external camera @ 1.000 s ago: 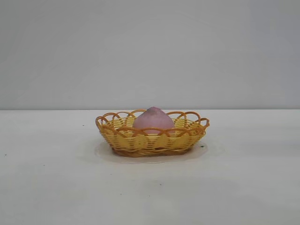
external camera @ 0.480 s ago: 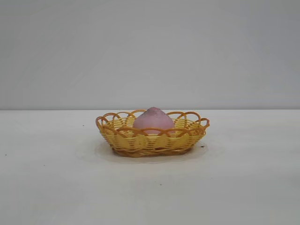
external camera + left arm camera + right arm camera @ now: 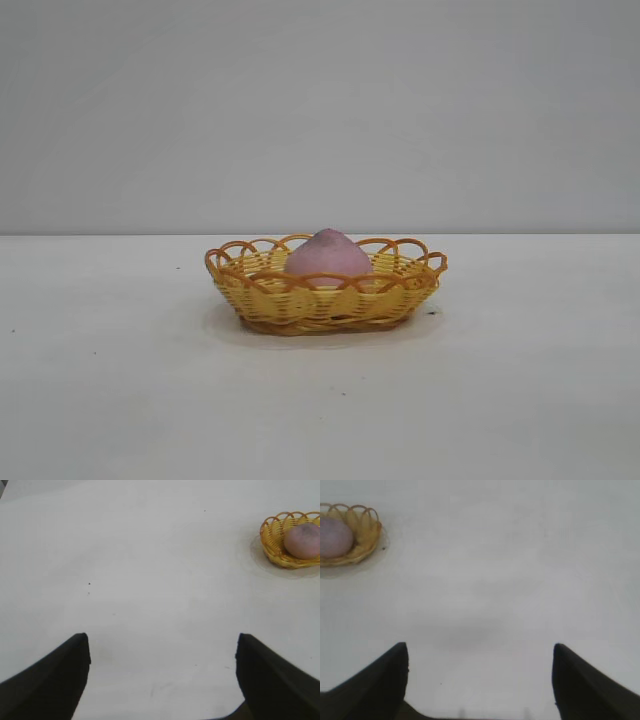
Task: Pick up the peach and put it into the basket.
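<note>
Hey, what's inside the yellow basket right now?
The peach sits inside the basket, its pointed top rising above the orange looped rim. The peach's underside and the basket floor beneath it are hidden by the woven wall, so anything under the peach cannot be seen.

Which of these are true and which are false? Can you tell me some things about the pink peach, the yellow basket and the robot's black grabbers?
1. The dusty pink rounded peach sits inside the yellow woven basket with the orange looped rim. True.
2. The basket is tipped over on its side. False: it stands upright on the white table.
3. The left gripper is holding the peach. False: it is open, empty and well away from the basket.
4. The right gripper is open with only bare table between its black fingers. True.
5. A second peach lies on the table. False: only one peach shows, and it is in the basket.
</note>
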